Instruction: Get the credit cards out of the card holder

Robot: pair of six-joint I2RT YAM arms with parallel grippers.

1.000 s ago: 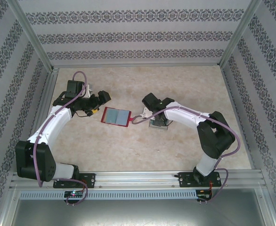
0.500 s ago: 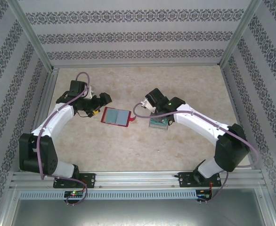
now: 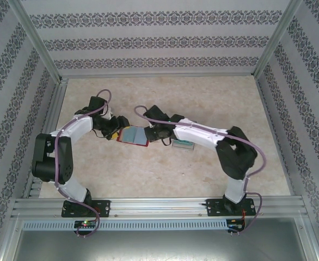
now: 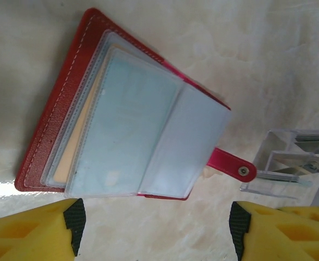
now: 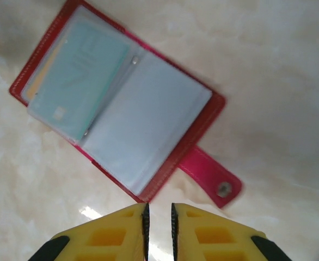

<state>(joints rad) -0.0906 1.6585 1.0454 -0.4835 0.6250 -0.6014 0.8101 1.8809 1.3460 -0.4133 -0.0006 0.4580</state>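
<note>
The red card holder lies open on the table between the arms, its tab pointing right. A teal credit card sits in its see-through left pocket, with a beige one under it. The right pocket looks empty in the right wrist view. My left gripper is at the holder's left edge, its jaws open and nothing between them. At the holder's right edge hovers my right gripper, just short of the cover's corner. Its fingers stand nearly together, holding nothing.
A clear plastic stand with cards in it sits on the table right of the holder, also seen at the right of the left wrist view. Metal frame rails and patterned walls enclose the marbled table.
My right arm has swung left, away from the clear stand to the holder's right edge. The left gripper has come in closer to the holder's left edge and its jaws have narrowed somewhat.
</note>
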